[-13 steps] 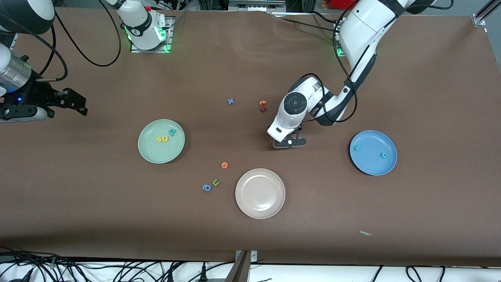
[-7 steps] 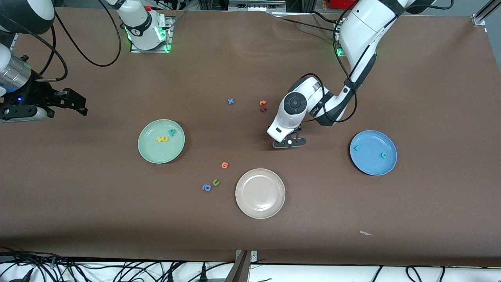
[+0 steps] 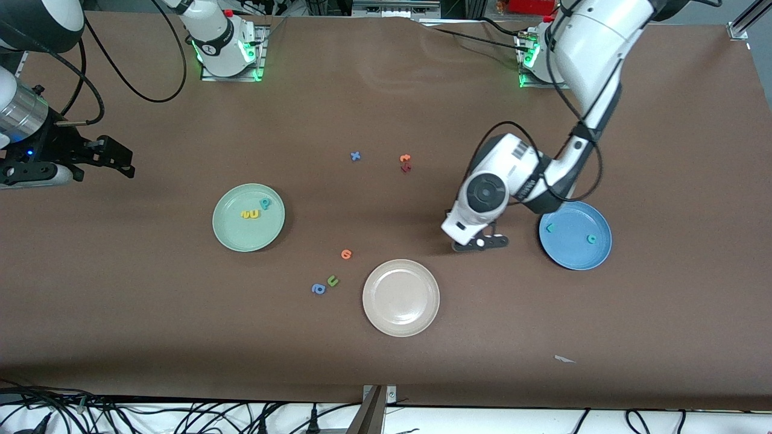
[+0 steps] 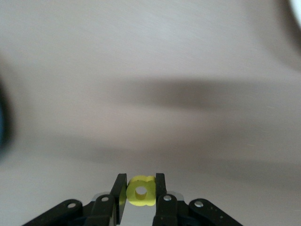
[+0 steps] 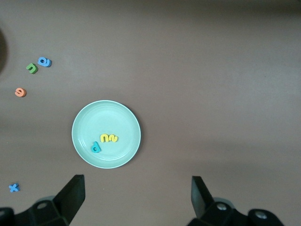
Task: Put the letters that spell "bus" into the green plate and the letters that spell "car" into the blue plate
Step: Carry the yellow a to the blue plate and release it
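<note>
My left gripper (image 3: pixel 479 243) hangs over the table between the beige plate and the blue plate (image 3: pixel 573 252), shut on a yellow blocky letter a (image 4: pixel 151 194) that sits between its jaws (image 4: pixel 141 181). The blue plate holds a teal r (image 3: pixel 550 228) and a teal c (image 3: pixel 591 239). On the green plate (image 3: pixel 232 232) lie a teal b (image 3: pixel 264 203) and the yellow u and s (image 3: pixel 249 214) side by side. My right gripper (image 3: pixel 117 158) waits open, high up at the right arm's end, looking down on the green plate (image 5: pixel 117 117).
A beige plate (image 3: pixel 400 319) lies near the front camera. Between it and the green plate lie an orange letter (image 3: pixel 346 254), an olive u (image 3: pixel 332 280) and a blue a (image 3: pixel 318 289). A blue x (image 3: pixel 356 156) and orange and dark red letters (image 3: pixel 405 163) lie nearer the bases.
My left arm has risen off the table and swung toward the blue plate, carrying the yellow letter. The right arm has not moved.
</note>
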Robot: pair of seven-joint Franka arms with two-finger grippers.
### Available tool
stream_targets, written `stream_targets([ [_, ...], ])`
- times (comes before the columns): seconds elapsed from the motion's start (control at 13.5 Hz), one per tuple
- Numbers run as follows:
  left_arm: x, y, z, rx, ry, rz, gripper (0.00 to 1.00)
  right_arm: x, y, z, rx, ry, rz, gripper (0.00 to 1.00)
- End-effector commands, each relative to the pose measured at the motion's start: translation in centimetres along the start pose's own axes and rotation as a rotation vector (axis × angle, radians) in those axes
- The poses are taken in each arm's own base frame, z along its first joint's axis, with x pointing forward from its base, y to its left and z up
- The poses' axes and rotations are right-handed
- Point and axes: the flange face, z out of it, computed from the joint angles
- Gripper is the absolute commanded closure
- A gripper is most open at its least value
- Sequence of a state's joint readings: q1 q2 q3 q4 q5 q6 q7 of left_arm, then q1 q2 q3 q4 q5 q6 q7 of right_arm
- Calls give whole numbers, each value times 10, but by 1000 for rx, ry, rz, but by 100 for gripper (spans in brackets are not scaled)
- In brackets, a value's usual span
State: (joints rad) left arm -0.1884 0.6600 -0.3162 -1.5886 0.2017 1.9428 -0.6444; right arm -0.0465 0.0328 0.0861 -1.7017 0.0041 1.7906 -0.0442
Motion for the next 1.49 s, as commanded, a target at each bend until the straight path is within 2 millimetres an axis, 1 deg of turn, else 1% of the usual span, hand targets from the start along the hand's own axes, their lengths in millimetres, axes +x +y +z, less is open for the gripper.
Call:
stream_targets([
  [0.0,30,-63,-14,31,-27,90,87,3,1,-4,1,7,-14,0],
  [0.07,40,-87,-16,27,-39,112,87,3,1,-4,1,5,-14,0],
  [0.15,51,-117,-14,42,-44,137,87,3,1,-4,1,7,-13,0],
  [0.22,59,-138,-11,68,-38,184,87,3,1,-4,1,5,-13,0],
  [0.37,73,-182,-1,90,-50,224,87,3,1,-4,1,5,-13,0],
  [0.45,77,-201,4,93,-59,256,87,3,1,-4,-1,5,-13,0],
  [0.52,80,-212,12,85,-74,288,80,3,1,-4,-1,5,-14,0],
  [0.59,83,-226,16,78,-81,290,43,3,1,-4,1,5,-13,0],
  [0.67,84,-234,17,73,-85,286,1,3,1,-4,-1,5,-13,0],
  [0.82,86,-250,8,60,-72,250,0,3,1,-4,1,5,-13,0],
  [1.04,84,-257,-11,63,-47,228,0,3,1,-4,-2,7,-13,0],
  [1.12,82,-267,-20,63,-43,214,0,3,0,-4,-1,7,-14,0],
  [1.19,82,-285,-30,54,-34,187,0,3,0,-4,-2,7,-15,0],
  [1.26,82,-295,-34,30,-31,167,0,3,-1,-4,-2,7,-16,0],
  [1.34,79,-300,-45,9,-21,156,0,3,-2,-4,-1,7,-18,0],
  [1.41,77,-314,-47,-14,-19,136,0,3,-1,-4,-1,7,-16,0],
])
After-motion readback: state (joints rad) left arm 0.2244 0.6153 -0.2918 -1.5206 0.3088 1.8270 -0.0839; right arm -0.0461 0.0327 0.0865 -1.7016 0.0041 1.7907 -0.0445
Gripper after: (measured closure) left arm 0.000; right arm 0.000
